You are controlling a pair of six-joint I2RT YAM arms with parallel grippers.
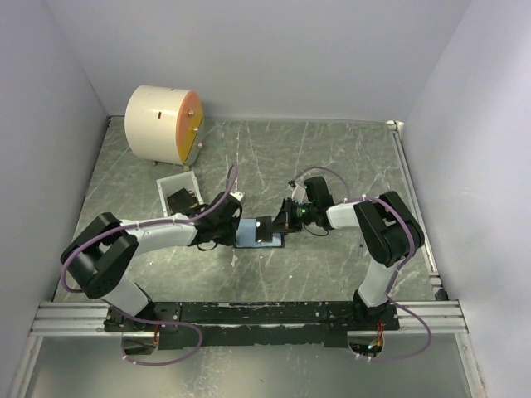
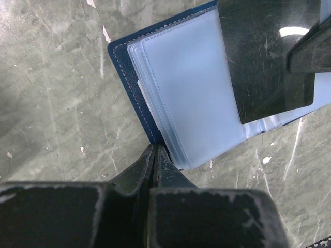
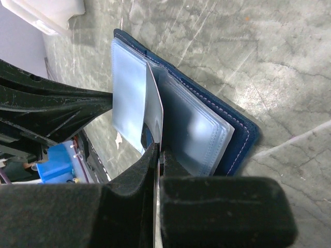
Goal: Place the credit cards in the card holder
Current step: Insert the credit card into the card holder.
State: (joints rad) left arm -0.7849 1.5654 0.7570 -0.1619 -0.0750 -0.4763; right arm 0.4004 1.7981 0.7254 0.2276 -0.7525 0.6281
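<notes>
I find the dark navy folding card holder (image 1: pixel 253 235) lying open near the middle of the grey-green marbled table (image 1: pixel 332 157), its lighter blue clear pockets (image 2: pixel 191 93) facing up, between the two arms. The left gripper (image 2: pixel 153 152) has its fingers pressed together, tips against the holder's stitched navy edge; I cannot tell whether any cover is pinched between them. The right gripper (image 3: pixel 158 150) is clamped on the glossy dark rectangular credit card (image 2: pixel 269 57). In the right wrist view this card (image 3: pixel 155 103) stands on edge, tilted over the pockets with its lower edge at or just above the plastic. The holder's far navy border (image 3: pixel 238 139) lies flat on the table with bare surface beyond it. To the left, the white rectangular plastic tray (image 1: pixel 170 186) sits near the left arm, and the big cream cylinder with an orange face (image 1: pixel 158 120) stands well apart in the far left corner.
</notes>
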